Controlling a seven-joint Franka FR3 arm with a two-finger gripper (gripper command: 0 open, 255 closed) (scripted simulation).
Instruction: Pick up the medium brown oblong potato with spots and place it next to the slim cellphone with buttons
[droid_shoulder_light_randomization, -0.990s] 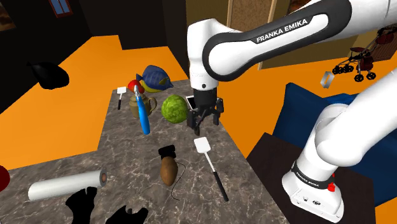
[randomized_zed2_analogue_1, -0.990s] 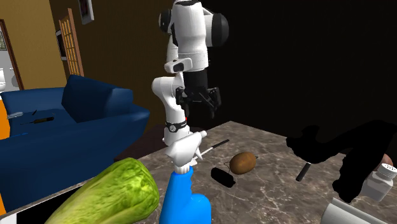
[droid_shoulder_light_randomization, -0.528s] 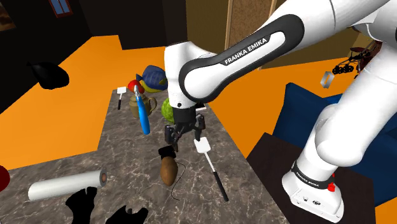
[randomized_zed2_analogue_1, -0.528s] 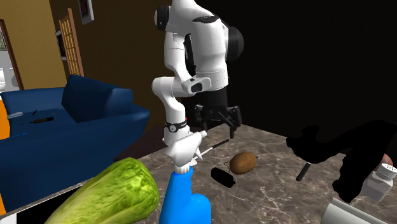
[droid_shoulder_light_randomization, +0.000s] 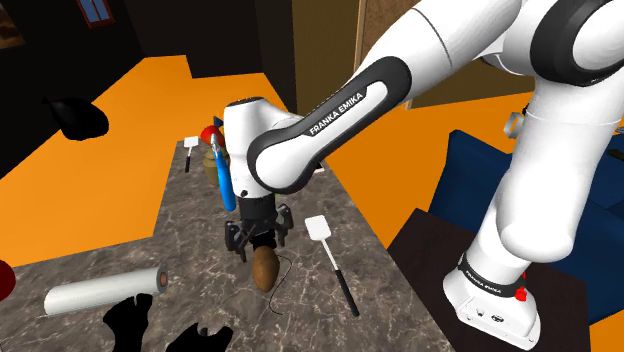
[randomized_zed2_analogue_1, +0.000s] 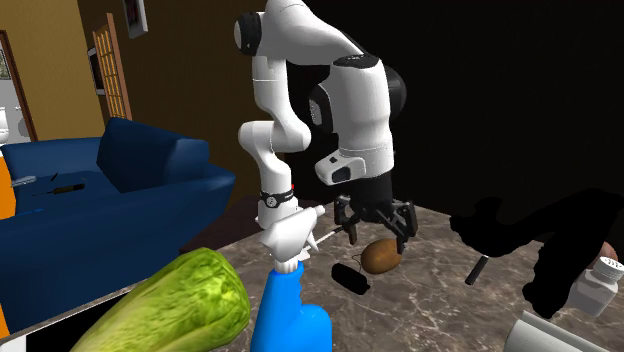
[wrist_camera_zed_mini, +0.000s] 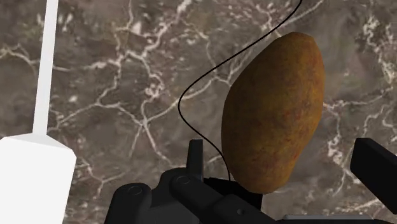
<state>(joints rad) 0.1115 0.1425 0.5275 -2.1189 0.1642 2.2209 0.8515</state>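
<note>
The brown oblong potato (droid_shoulder_light_randomization: 265, 269) (randomized_zed2_analogue_1: 380, 257) lies on the marbled table (droid_shoulder_light_randomization: 190, 225), next to a small black corded device (randomized_zed2_analogue_1: 350, 277). My black gripper (droid_shoulder_light_randomization: 258, 236) (randomized_zed2_analogue_1: 378, 232) hangs open just above the potato's far end. In the wrist view the potato (wrist_camera_zed_mini: 273, 108) lies lengthwise between my spread fingers, closer to the thin left one than to the other finger (wrist_camera_zed_mini: 375, 173). Neither finger touches it. A slim dark bar (randomized_zed2_analogue_1: 477, 268), possibly the cellphone, lies past the potato toward the second exterior view's right.
A white flat-headed tool (droid_shoulder_light_randomization: 320, 230) (wrist_camera_zed_mini: 32, 172) with a dark handle lies beside the potato. A blue spray bottle (droid_shoulder_light_randomization: 225, 180) (randomized_zed2_analogue_1: 290, 320) and a green lettuce (randomized_zed2_analogue_1: 190, 305) stand farther along the table. Also on the table are a white roll (droid_shoulder_light_randomization: 100, 292) and black shapes (droid_shoulder_light_randomization: 150, 320).
The arm has swung from beside the lettuce toward the shoulder view's lower left and come down over the potato. The fingers have stayed open.
</note>
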